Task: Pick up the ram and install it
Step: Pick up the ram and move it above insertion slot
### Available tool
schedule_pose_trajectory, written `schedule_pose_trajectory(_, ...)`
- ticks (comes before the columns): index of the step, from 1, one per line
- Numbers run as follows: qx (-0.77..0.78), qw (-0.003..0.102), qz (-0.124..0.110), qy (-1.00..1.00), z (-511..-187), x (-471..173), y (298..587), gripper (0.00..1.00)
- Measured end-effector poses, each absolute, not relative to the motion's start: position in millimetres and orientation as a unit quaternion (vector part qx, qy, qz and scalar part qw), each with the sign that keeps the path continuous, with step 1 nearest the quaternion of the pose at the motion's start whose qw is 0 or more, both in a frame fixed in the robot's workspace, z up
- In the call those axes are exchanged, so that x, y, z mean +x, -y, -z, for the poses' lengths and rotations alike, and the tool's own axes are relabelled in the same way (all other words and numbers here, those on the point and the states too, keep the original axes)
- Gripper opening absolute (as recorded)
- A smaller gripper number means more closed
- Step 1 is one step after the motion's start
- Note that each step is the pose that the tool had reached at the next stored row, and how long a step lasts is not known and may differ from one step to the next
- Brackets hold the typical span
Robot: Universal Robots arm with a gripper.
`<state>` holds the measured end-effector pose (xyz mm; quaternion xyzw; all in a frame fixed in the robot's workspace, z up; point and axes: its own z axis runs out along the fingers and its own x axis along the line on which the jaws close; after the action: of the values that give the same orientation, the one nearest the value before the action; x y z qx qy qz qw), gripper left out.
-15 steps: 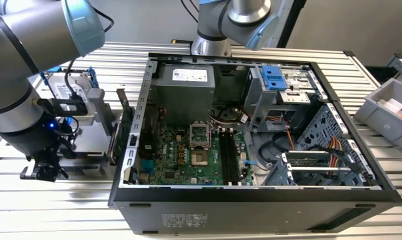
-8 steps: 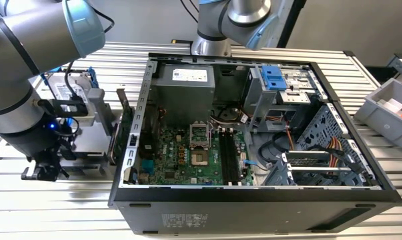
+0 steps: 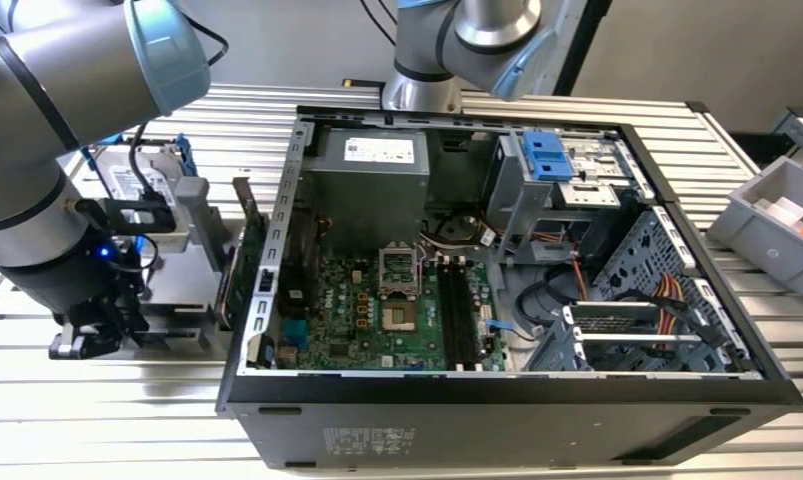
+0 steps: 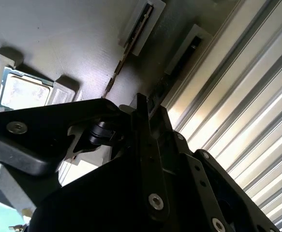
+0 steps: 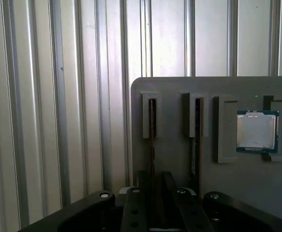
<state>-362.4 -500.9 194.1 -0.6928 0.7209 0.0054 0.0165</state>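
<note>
The ram [image 5: 152, 135] you are after is standing on edge in a slot of the grey holder plate [image 5: 172, 92], outside the computer case [image 3: 508, 400], toward the exterior view's left. Your gripper [image 5: 155, 181] is hanging right at it, its fingers [image 5: 143, 186] sitting apart, one on each side of the stick, gripping nothing. A second stick [image 5: 197, 130] is sitting in the neighbouring slot, and a processor chip [image 5: 256, 131] is lying in a pocket beyond that. The plate is resting on the slatted table [image 5: 58, 96], and the case is lying open with its motherboard [image 3: 361, 310] facing up.
</note>
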Motion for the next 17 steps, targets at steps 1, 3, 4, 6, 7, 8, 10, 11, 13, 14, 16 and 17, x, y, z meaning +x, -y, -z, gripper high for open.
schedule_pose_trajectory(1,-0.693,0.017,-0.005,-0.721,-194.0,-362.4,501.0,1.00)
schedule_pose_trajectory(3,-0.694,0.017,-0.005,-0.719,-193.9,-362.3,501.5,1.00)
schedule_pose_trajectory(4,-0.696,0.016,-0.005,-0.718,-194.0,-362.3,501.8,1.00)
schedule_pose_trajectory(6,-0.698,0.016,-0.005,-0.716,-193.9,-362.4,502.1,1.00)
schedule_pose_trajectory(7,-0.699,0.016,-0.006,-0.715,-194.0,-362.4,502.1,1.00)
schedule_pose_trajectory(8,-0.699,0.016,-0.005,-0.715,-194.0,-362.4,502.1,1.00)
schedule_pose_trajectory(10,-0.699,0.016,-0.006,-0.715,-193.9,-362.4,502.2,1.00)
schedule_pose_trajectory(11,-0.699,0.016,-0.006,-0.715,-193.9,-362.4,502.2,1.00)
schedule_pose_trajectory(13,-0.699,0.016,-0.006,-0.715,-193.9,-362.4,502.2,0.00)
schedule_pose_trajectory(14,-0.699,0.016,-0.006,-0.715,-193.9,-362.4,502.2,0.00)
schedule_pose_trajectory(16,-0.699,0.016,-0.006,-0.715,-193.9,-362.4,502.2,0.00)
schedule_pose_trajectory(17,-0.699,0.016,-0.006,-0.715,-193.9,-362.3,502.2,0.00)
